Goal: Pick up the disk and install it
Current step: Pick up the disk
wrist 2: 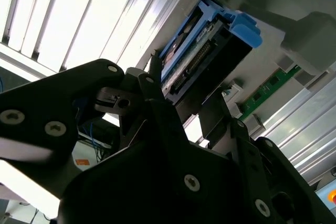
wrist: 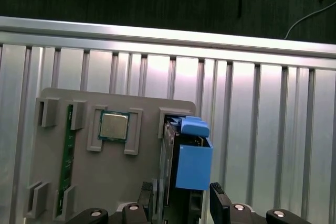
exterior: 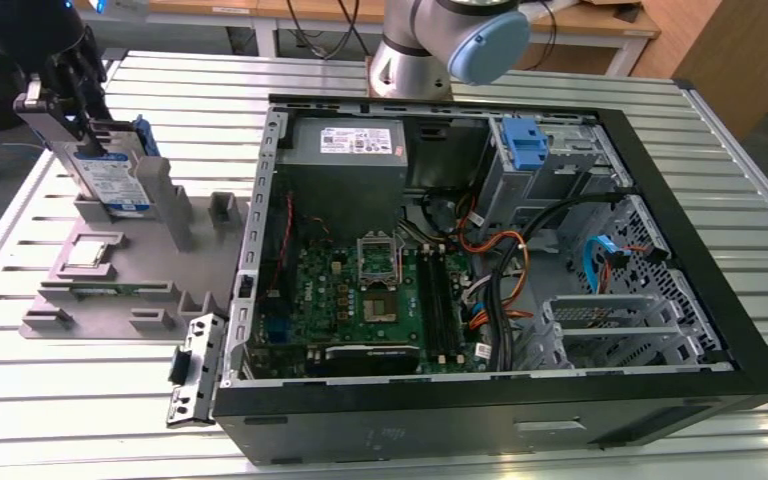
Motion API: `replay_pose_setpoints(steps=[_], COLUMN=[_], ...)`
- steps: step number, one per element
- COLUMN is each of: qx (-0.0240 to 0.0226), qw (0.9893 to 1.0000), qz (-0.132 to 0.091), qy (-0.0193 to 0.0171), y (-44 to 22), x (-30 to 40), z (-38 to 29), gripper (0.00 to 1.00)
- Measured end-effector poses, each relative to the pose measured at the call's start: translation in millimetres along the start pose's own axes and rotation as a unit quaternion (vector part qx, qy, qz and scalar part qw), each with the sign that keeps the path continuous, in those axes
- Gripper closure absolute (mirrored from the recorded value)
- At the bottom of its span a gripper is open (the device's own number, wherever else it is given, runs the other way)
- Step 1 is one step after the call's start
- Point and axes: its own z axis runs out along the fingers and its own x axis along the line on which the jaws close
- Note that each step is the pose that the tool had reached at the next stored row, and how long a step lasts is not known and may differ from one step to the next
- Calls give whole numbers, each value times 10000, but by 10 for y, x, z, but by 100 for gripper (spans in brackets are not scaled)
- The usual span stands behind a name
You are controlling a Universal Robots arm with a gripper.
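**Jaws open around the one disk, which stands upright in its holder**

The jaws of the single gripper stand part open around the disk's two broad faces, one black finger on each side. In the first wrist view the disk is seen end-on, with its blue carrier rail nearest the camera and its far end seated in a slot of the holder. In the exterior view it stands on edge at the back corner of the grey holder, on the exterior view's left, with the gripper at its top edge.

Counted:
- one arm
- one disk
- one grey holder
- one square silver chip, lying flat in its own pocket of the holder
- one green memory stick, lying in a slot just beside the chip
- one open computer case, lying on the slatted metal table

The case lies on the exterior view's right of the holder. Inside it are:
- a motherboard
- a grey power supply
- a blue carrier in the drive cage at the far corner
- loose black, orange and blue cables between the board and the cage

Between the disk and the inside of the case stand the holder's upright grey posts and the case's perforated side wall.
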Motion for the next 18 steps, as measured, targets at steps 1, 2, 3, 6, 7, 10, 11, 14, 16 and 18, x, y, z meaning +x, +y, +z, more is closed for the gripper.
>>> replay_pose_setpoints(steps=[1, 2, 3, 6, 7, 10, 11, 14, 16, 18], qx=[-1, -2, -2, -2, -2, -2, -2, -2, -2, -2], qw=[10000, 10000, 10000, 10000, 10000, 10000, 10000, 10000, 10000, 10000], qz=[0, 0, 0, 0, 0, 0, 0, 0, 0, 0], qy=[0, 1, 1, 1, 1, 1, 1, 1, 1, 1], y=[0, 0, 0, 0, 0, 0, 0, 0, 0, 0], x=[0, 0, 0, 0, 0, 0, 0, 0, 0, 0], z=[-1, -1, -1, 0, 0, 2, 2, 3, 4, 5], gripper=[45, 45, 45, 45, 45, 45, 47, 54, 54, 54])
